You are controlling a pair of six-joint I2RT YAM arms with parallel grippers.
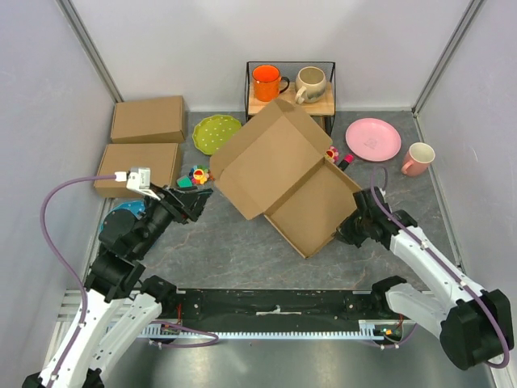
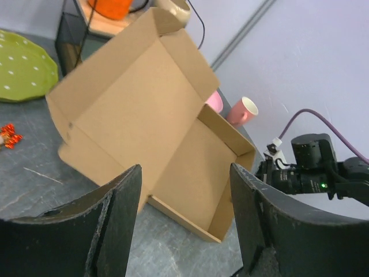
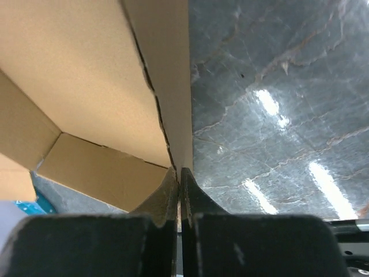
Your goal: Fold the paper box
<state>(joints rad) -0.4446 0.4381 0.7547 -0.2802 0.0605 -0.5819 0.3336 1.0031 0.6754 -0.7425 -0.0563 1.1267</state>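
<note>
The paper box (image 1: 287,178) is a brown cardboard mailer, half formed, with a shallow tray on the grey table and its big lid standing open and tilted toward the far left. My right gripper (image 1: 349,229) is shut on the tray's right side wall, and the right wrist view shows the fingers pinching that wall's edge (image 3: 180,144). My left gripper (image 1: 196,204) is open and empty, left of the box and apart from it. The left wrist view shows the box (image 2: 144,127) beyond its fingers (image 2: 118,213).
Two ready-made brown boxes (image 1: 147,120) lie at the far left. A green plate (image 1: 216,133), small toys (image 1: 196,175), a wire rack (image 1: 290,90) with an orange mug and a beige mug, a pink plate (image 1: 373,139) and a pink mug (image 1: 418,159) ring the box.
</note>
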